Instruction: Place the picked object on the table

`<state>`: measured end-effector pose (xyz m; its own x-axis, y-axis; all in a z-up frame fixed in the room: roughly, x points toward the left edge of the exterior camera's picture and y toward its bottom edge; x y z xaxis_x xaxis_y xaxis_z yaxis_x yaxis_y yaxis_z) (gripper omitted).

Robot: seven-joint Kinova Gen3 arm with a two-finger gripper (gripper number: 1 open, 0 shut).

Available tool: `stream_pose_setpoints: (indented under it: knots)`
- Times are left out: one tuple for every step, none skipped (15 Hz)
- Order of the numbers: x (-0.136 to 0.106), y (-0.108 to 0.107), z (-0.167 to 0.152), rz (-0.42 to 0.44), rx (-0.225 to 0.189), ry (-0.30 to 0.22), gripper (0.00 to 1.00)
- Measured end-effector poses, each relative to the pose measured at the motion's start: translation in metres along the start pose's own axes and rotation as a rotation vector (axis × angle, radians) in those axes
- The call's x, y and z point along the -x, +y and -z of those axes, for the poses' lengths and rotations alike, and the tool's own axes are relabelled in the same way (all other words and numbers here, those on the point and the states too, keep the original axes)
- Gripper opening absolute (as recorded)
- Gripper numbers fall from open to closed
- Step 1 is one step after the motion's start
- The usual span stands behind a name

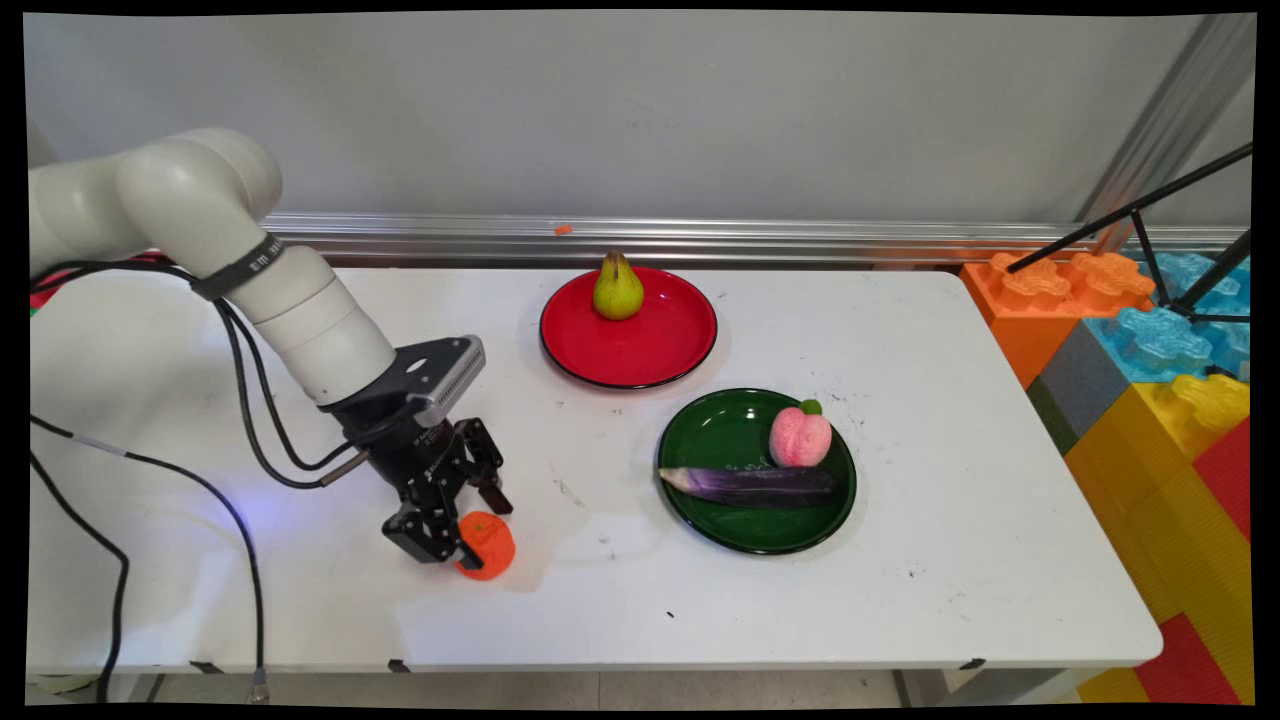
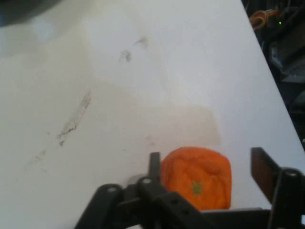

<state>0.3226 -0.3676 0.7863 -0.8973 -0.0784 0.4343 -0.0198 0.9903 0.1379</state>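
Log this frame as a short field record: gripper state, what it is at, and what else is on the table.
gripper: open, fingers either side of the orange, a gap showing on one side in the hand view
orange: on the white table, near its front left
red plate: holds a pear at its far edge
green plate: holds a peach and an eggplant lying across it
beside table: coloured toy blocks at right

- Red plate at the bench's far side, carrying a pear.
- Green plate nearer, holding a peach and an aubergine.
- Coloured blocks at right.
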Motion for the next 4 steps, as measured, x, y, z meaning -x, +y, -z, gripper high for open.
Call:
stream_pose_setpoints:
  knots:
    - [0.0001, -0.0004, -0.0009, -0.01, 0.004, -0.002, 1.0]
    - [-0.0001, -0.001, -0.0018, -0.019, 0.006, -0.002, 1.0]
    - [-0.0006, -0.0016, -0.0023, -0.026, 0.008, -0.002, 1.0]
    - [-0.0009, -0.002, -0.0021, -0.03, 0.009, -0.001, 1.0]
